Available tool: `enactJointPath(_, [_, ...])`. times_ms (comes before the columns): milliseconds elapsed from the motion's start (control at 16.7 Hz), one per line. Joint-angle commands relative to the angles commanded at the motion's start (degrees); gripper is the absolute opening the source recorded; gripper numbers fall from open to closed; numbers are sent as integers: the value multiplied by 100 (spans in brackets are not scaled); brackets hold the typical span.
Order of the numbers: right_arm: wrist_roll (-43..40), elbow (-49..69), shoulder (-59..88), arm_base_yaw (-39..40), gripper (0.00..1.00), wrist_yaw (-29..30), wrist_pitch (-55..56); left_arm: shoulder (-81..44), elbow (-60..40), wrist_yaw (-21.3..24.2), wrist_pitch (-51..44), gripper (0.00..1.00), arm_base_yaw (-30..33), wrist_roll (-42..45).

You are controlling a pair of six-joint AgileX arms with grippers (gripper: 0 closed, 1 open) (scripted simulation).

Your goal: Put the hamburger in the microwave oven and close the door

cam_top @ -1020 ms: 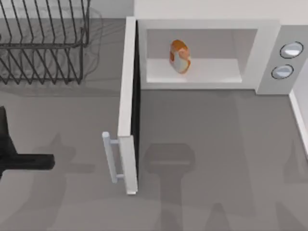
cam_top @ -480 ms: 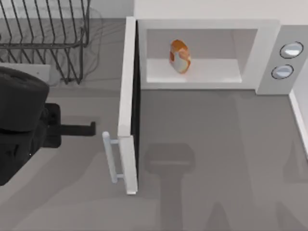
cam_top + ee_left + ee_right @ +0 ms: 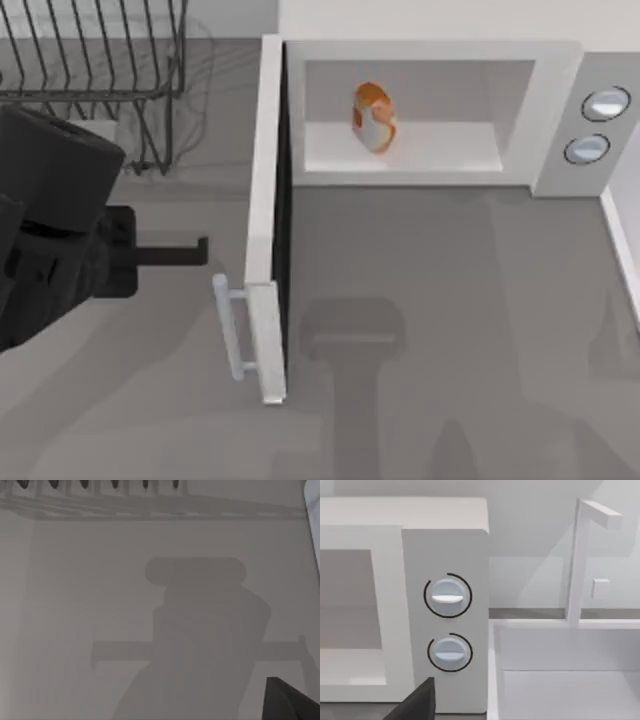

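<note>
Reaching in from the table's left side, your left gripper [image 3: 198, 251] sits level with the outer face of the door [image 3: 262, 200], near it but not touching, and just above the bar handle [image 3: 230, 325] as the top view frames it. You see its fingers from above as one thin dark bar pointing at the door, so you cannot tell whether they are parted or closed. Behind them the bulky black body of the left arm [image 3: 50, 230] covers part of the black wire dish rack [image 3: 100, 60] at the table's far left.

Your left wrist view looks down on bare grey table [image 3: 75, 605] with the arm's own shadow across it, a dark fingertip [image 3: 287, 702] at one corner and the feet of the rack along one edge.

The door stands wide open, swung out roughly square to the front of the microwave oven [image 3: 430, 60], dark inner face towards the cavity. The hamburger [image 3: 373, 117] sits inside the cavity, on its floor, left of centre and tipped on its side.

Your right wrist view faces the oven's control panel with its two round knobs [image 3: 447, 596], a white sink [image 3: 560, 670] with a faucet [image 3: 580, 560] beside it, and a dark piece of the right gripper [image 3: 417, 702] at the edge; its opening cannot be told either.
</note>
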State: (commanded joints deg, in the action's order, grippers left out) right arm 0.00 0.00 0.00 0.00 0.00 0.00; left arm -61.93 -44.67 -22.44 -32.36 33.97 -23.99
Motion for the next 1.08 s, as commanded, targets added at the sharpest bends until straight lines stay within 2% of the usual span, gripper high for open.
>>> enactJointPath(240, [0,0,0,0,100,0,0,-203,378,5,399,0,-11,11])
enactJointPath(720, [0,0,0,0,100,0,0,-774,1738,24,2614,0,-48,27])
enactJointPath(1020, [0,0,0,0,100,0,0,-882,1898,31,2777,0,-54,28])
enactJointPath(1080, [0,0,0,0,100,0,0,-669,1563,78,2709,0,186,15])
